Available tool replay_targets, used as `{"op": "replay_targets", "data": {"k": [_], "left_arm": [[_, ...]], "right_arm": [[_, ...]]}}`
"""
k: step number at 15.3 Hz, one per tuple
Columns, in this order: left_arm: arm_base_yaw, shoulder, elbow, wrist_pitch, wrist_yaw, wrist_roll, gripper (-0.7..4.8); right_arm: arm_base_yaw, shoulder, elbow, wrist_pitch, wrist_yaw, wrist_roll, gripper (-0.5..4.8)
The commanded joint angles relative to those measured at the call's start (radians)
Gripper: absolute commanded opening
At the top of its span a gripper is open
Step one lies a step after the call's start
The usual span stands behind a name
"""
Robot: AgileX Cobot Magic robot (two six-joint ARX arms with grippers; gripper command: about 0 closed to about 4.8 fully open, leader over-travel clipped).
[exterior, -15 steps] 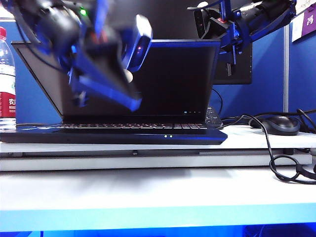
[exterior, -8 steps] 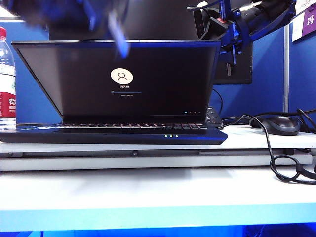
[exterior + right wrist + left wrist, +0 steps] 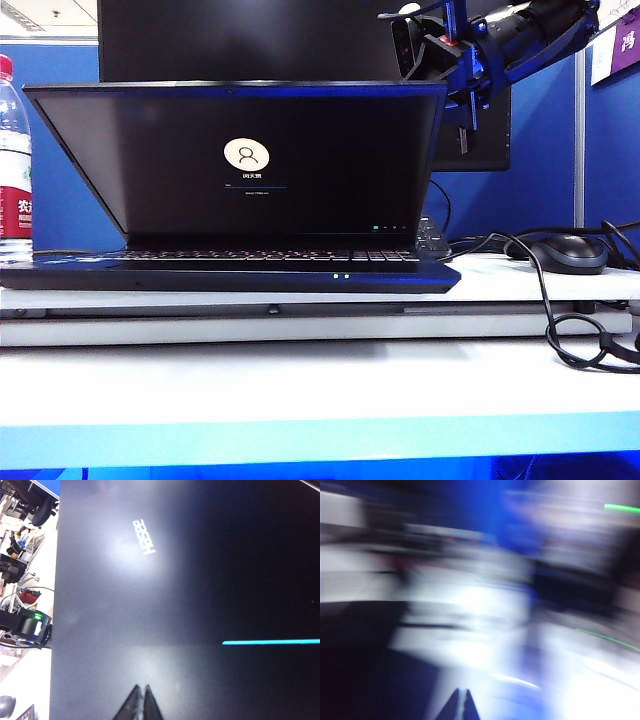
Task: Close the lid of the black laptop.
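Note:
The black laptop stands open on the white desk, its lid upright and slightly tilted back, the screen showing a login icon. My right gripper hangs behind the lid's upper right corner. In the right wrist view its tips are shut with nothing between them, close over the lid's plain black back with the white "Hasee" logo. My left gripper is out of the exterior view. Its wrist view is smeared by motion, with the two tips together.
A black monitor stands behind the laptop. A water bottle is at the left edge. At the right lie a mouse and looping black cables. A keyboard's corner shows behind the laptop.
My left arm, which hung in front of the screen, has swung up and out of the exterior view. The screen now shows the login picture. The right arm has not moved.

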Motion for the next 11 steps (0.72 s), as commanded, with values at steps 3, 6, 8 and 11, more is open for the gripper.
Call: {"op": "replay_targets", "data": {"k": [3,6,8,11], "left_arm": [[0.005,0.041,-0.043,0.128,-1.027,-0.105,-0.05],[0.027,0.072,-0.159,0.175,-0.867,-0.162,-0.05],[0.027,0.087,-0.211,0.183,-0.867,-0.169,-0.05],[0.027,0.089,-0.28,0.183,-0.866,-0.211,-0.05]], "right_arm": [[0.003,-0.013,0.0,-0.032,0.0,-0.006,-0.02],[0.003,-0.019,0.0,-0.034,0.003,-0.005,-0.01],[0.003,-0.019,0.0,-0.039,0.003,-0.003,-0.01],[0.003,-0.019,0.0,-0.056,0.003,-0.003,-0.02]]}}
